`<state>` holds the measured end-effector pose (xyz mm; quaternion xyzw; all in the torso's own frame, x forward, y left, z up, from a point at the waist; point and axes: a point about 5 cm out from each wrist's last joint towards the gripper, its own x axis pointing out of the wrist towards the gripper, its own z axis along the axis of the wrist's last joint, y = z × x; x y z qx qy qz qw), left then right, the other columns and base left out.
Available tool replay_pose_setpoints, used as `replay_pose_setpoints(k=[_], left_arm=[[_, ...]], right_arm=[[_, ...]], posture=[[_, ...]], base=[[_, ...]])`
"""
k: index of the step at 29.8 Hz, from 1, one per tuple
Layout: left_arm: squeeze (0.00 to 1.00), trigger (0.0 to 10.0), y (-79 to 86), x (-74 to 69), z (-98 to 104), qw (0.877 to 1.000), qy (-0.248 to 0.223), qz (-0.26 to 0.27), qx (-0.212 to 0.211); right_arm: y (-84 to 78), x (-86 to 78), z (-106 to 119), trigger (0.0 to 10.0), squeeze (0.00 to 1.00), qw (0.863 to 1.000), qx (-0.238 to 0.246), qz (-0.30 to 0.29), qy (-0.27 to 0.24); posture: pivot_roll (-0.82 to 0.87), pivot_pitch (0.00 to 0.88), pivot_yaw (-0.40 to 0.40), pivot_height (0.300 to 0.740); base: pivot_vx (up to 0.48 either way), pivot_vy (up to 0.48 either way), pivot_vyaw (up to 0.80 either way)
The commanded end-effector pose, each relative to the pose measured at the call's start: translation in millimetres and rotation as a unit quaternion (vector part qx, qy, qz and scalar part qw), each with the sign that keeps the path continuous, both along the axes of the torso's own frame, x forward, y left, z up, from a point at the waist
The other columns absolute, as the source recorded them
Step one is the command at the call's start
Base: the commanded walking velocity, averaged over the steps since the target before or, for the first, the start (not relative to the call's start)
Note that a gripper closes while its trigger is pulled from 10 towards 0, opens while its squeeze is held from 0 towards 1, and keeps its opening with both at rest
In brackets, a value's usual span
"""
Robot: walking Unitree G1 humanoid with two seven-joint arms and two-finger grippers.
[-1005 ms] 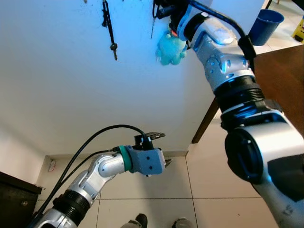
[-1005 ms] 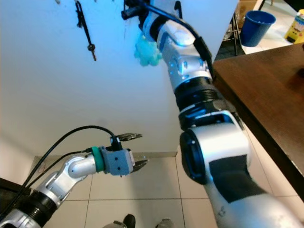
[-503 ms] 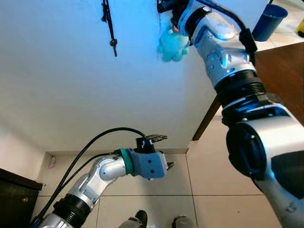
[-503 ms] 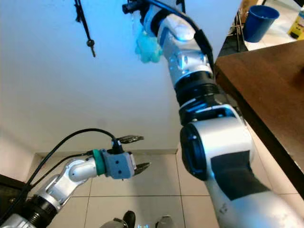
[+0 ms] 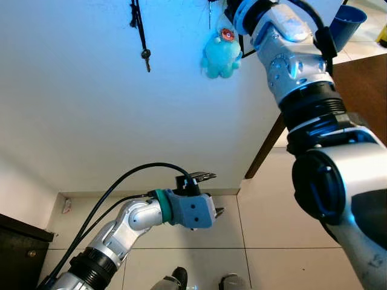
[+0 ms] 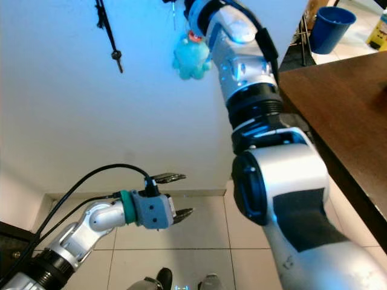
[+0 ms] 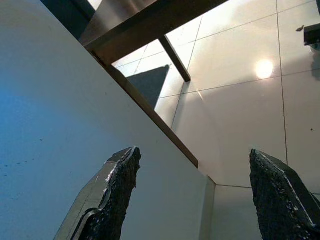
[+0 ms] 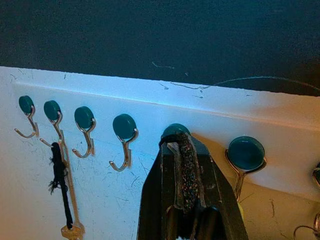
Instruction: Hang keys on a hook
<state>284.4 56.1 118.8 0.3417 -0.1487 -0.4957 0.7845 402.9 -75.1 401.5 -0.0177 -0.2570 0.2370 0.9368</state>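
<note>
Two fingers of the right end effector pinch the key strap just below a hook.

The right tool hides the hook behind it.

1. White wall ran across the view, washed in blue light near the top.
2. Floor was pale glossy tile with thin grout lines; a lamp's bright reflection showed in the left wrist view.
3. Dark wooden table stood at right, one slanted leg down to the floor.
4. Blue bin sat on the floor beyond the table.
5. Dark cabinet corner at lower left.
</note>
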Motion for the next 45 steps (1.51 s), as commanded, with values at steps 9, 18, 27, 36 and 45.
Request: replay_pose_setpoints(k=[9, 18, 27, 36, 45], left_arm=[[1.00, 10.0, -1.5, -5.8, -8.3, 1.000, 0.013, -0.011, 0.017], [1.00, 10.0, -1.6, -6.2, -8.4, 1.000, 0.013, -0.012, 0.020], [1.00, 10.0, -1.1, -5.0, -8.3, 1.000, 0.013, -0.011, 0.020], [1.00, 10.0, -0.6, -4.1, -8.1, 1.000, 0.011, -0.010, 0.020], [1.00, 10.0, -0.7, -2.8, -6.9, 1.000, 0.009, -0.009, 0.020]], right_arm=[[-3.6, 5.4, -11.3, 0.0, 0.00, 0.999, 0.011, -0.013, 0.039], [-14.4, 12.6, -29.8, 0.0, 0.00, 0.994, 0.039, -0.034, 0.095], [-14.1, 13.9, -39.0, 0.0, 0.00, 0.992, 0.045, -0.027, 0.117], [-8.6, 12.2, -41.3, 0.0, 0.00, 0.992, 0.042, -0.009, 0.119], [-0.7, 8.7, -45.5, 0.0, 0.00, 0.994, -0.012, 0.016, 0.109]], posture=[[-0.05, 0.180, 0.073, 0.740], [-0.05, 0.182, 0.078, 0.740], [-0.06, 0.180, 0.080, 0.740], [-0.05, 0.175, 0.080, 0.740], [-0.06, 0.171, 0.085, 0.740]], base=[[0.000, 0.000, 0.00], [0.000, 0.000, 0.00], [0.000, 0.000, 0.00], [0.000, 0.000, 0.00], [0.000, 0.000, 0.00]])
